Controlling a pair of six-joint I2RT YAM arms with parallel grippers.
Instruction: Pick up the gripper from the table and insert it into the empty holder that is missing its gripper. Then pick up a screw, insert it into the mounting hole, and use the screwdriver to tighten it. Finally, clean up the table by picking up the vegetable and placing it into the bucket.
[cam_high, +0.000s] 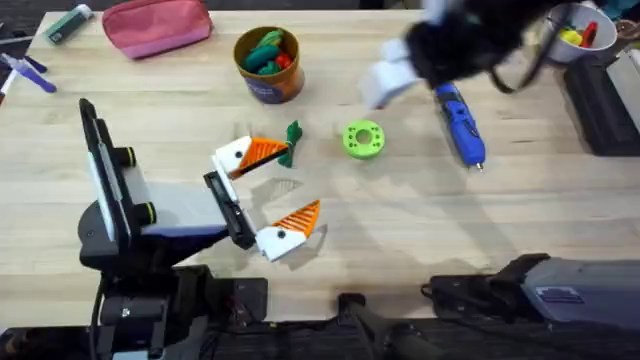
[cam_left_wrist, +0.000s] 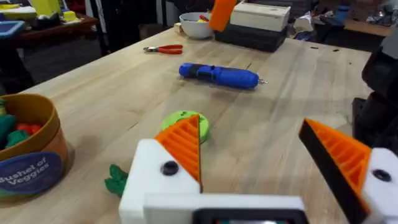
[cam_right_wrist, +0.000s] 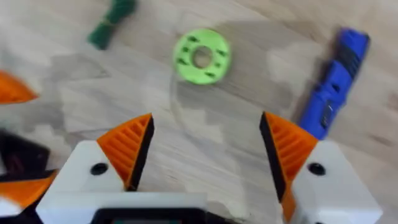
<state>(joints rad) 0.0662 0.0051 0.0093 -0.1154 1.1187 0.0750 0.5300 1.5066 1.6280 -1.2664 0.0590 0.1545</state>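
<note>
The left end effector (cam_high: 268, 196) is resting low over the bench (cam_high: 400, 230), fingers spread and pinching nothing, with the vegetable (cam_high: 292, 143) lying just beside its far finger. The right end effector (cam_right_wrist: 202, 155) is hovering spread above the green disc (cam_right_wrist: 201, 56), beside the screwdriver (cam_high: 460, 125). The bucket (cam_high: 268, 64) is standing farther back.

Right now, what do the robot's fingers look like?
Each finger is a white plastic block with a dark screw hole and an orange ribbed wedge pad backed in black, on both the left gripper and right gripper. The arms are black.
</note>
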